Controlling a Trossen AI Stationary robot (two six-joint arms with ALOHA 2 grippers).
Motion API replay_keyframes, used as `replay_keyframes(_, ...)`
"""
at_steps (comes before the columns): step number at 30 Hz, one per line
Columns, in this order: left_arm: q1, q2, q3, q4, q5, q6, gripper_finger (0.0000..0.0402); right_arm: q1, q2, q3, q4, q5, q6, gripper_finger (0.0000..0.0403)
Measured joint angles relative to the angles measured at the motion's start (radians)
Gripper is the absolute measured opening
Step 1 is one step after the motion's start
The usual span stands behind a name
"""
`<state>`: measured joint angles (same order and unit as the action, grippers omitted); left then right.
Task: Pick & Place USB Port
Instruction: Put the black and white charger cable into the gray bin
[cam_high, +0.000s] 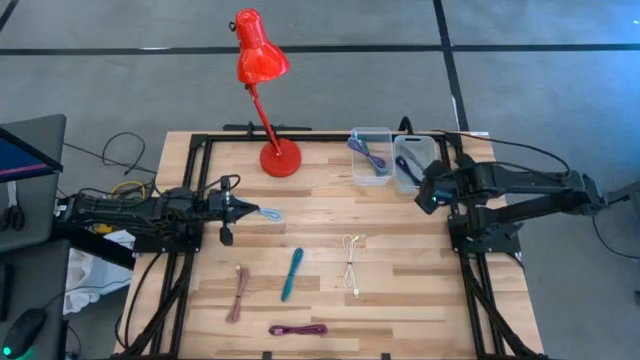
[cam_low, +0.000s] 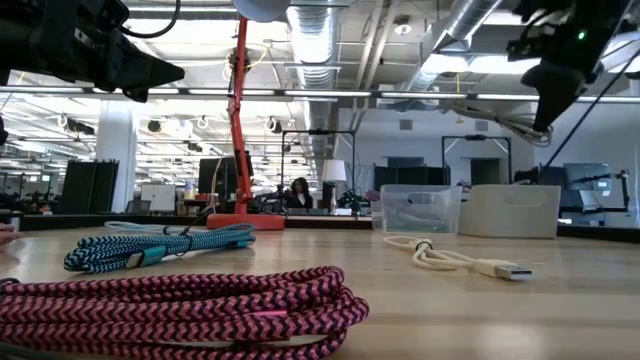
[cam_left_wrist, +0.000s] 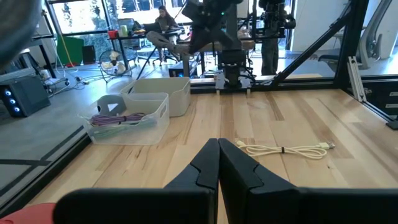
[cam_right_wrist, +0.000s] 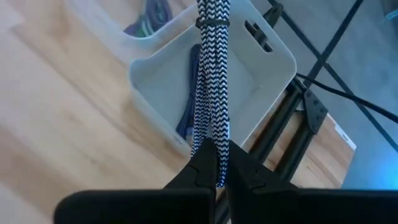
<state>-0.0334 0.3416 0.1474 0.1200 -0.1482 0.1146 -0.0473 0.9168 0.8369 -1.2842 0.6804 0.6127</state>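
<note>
Cable in the air on the right side: the right gripper (cam_right_wrist: 216, 163) is pinching a black-and-white braided cable (cam_right_wrist: 211, 81), which hangs bundled over the white bin (cam_right_wrist: 264, 59) at the back right of the table (cam_high: 400, 260). A blue cable (cam_right_wrist: 186, 118) already lies inside that bin, and the clear bin (cam_high: 371, 155) just beside it holds a purple one. This looks like the drop-off step, with the bundle lined up above the opening but not yet released. To do it well, the gripper should come lower and centre the bundle between the bin walls before the fingers part, so the loose loops do not catch the rim and spill onto the wood. Over on the left, the left gripper (cam_left_wrist: 219, 163) waits with its fingers pressed together and nothing between them, near a small light-blue cable (cam_high: 268, 214). Teal (cam_high: 291, 273), cream (cam_high: 351, 262), pink (cam_high: 239, 293) and magenta (cam_high: 298, 329) cables lie unsorted on the table.
</note>
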Motion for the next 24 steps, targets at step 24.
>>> replay_keyframes(24, 0.000, 0.000, 0.000, 0.000, 0.000, 0.000, 0.0006, -0.542, 0.074, -0.051, 0.340, -0.297, -0.403, 0.0000)
